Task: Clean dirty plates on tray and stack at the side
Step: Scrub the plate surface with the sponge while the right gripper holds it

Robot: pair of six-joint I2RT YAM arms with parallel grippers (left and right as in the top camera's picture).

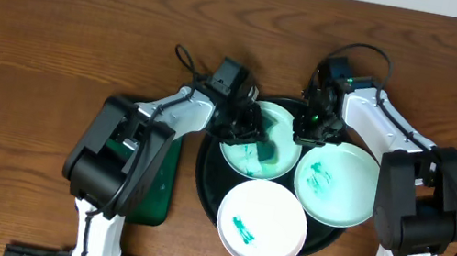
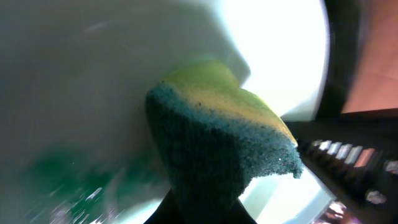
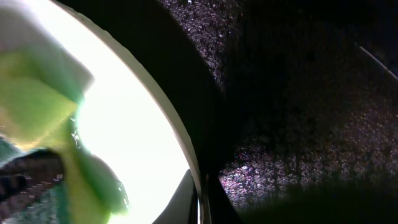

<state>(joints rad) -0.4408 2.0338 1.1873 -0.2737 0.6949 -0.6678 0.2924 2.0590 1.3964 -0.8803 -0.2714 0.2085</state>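
Observation:
Three white plates with teal-green smears lie on the round black tray (image 1: 206, 173). On the back plate (image 1: 278, 118) my left gripper (image 1: 251, 132) is shut on a yellow-and-teal sponge (image 1: 264, 157). The left wrist view shows that sponge (image 2: 217, 143) pressed against the plate (image 2: 74, 74), with a green smear (image 2: 62, 180) beside it. My right gripper (image 1: 310, 130) is shut on the same plate's right rim; in its wrist view the rim sits pinched between the fingers of the right gripper (image 3: 200, 199). A second plate (image 1: 337, 183) lies at the right, a third (image 1: 261, 224) at the front.
A dark-green rectangular tray (image 1: 155, 186) lies on the wooden table, partly under my left arm. The black tray's textured floor (image 3: 298, 124) shows beside the held rim. Bare wood stretches across the back and far left (image 1: 38, 40).

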